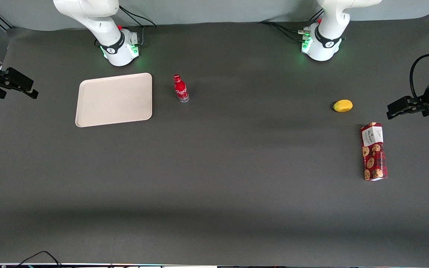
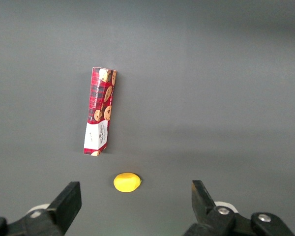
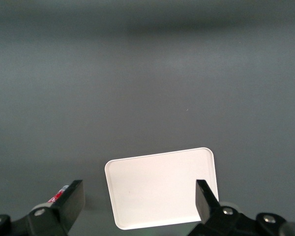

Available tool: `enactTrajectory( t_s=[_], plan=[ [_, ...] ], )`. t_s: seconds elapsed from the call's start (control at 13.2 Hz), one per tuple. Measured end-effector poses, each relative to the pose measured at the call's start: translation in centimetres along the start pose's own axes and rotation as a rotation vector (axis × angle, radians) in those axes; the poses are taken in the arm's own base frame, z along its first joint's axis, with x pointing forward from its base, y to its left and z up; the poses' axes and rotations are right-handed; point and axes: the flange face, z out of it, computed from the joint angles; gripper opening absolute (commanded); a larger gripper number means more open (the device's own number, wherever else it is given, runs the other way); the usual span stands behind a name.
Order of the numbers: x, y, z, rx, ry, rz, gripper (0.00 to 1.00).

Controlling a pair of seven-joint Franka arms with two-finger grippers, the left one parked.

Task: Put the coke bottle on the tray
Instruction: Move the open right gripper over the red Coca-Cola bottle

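Observation:
The coke bottle point(image 1: 180, 88), red-capped with a red label and clear base, stands upright on the dark table. It is just beside the tray point(image 1: 114, 99), on the side toward the parked arm. The tray is cream, flat and bare. My gripper point(image 1: 32, 89) hangs at the working arm's end of the table, well apart from tray and bottle. In the right wrist view the gripper point(image 3: 137, 204) stands open with nothing between its fingers point(image 3: 71, 201). The tray point(image 3: 162, 187) lies beneath, and a sliver of the coke bottle point(image 3: 59, 192) shows past one finger.
A yellow lemon-like fruit point(image 1: 343, 105) and a red cookie box point(image 1: 374, 151) lying flat sit toward the parked arm's end of the table. The left wrist view also holds the fruit point(image 2: 126, 182) and the box point(image 2: 100, 111). The working arm's base point(image 1: 119, 46) stands just farther from the camera than the tray.

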Motion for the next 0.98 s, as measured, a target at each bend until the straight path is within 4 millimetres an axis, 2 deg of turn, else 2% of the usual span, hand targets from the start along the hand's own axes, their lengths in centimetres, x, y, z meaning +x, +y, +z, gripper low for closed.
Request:
enactTrajectory(
  t_s=[0.38,0.61,0.76,0.98],
  plan=[
    [0.1,-0.1,0.1,0.000,0.000,0.000,1.00],
    [0.0,-1.8,0.5,0.000,-0.014,0.014,1.00],
    [-0.7,-5.5,1.3,-0.009,-0.042,0.029,1.00],
    [-3.4,-13.8,3.1,-0.014,-0.085,0.020,1.00]
  ],
)
